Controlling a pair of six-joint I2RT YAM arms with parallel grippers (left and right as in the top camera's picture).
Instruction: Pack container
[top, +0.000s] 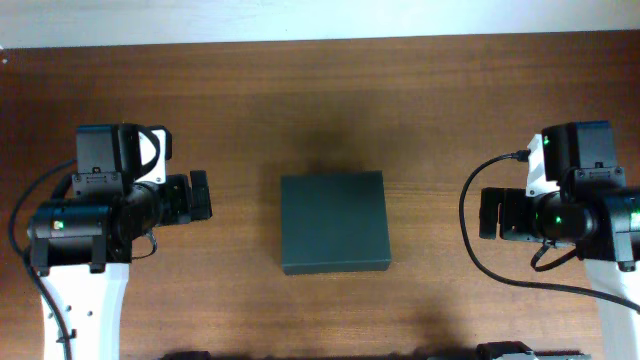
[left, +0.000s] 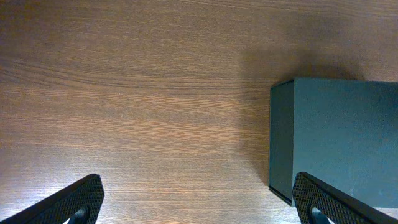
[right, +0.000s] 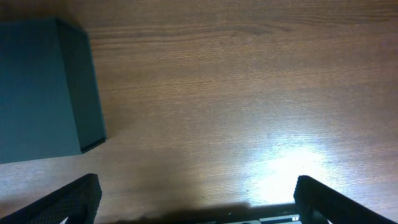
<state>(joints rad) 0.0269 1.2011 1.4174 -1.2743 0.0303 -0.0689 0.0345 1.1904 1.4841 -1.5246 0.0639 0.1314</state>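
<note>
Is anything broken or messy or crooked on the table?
No, nothing stands out. The container sits shut and flat in the middle of the table, with no dents or spills showing.

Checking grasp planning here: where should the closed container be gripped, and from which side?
Likely by its low side walls, one arm from each side: the container lies flat and closed midway between the open left gripper and right gripper, a wall facing each. It looks too broad for one gripper to span.
</note>
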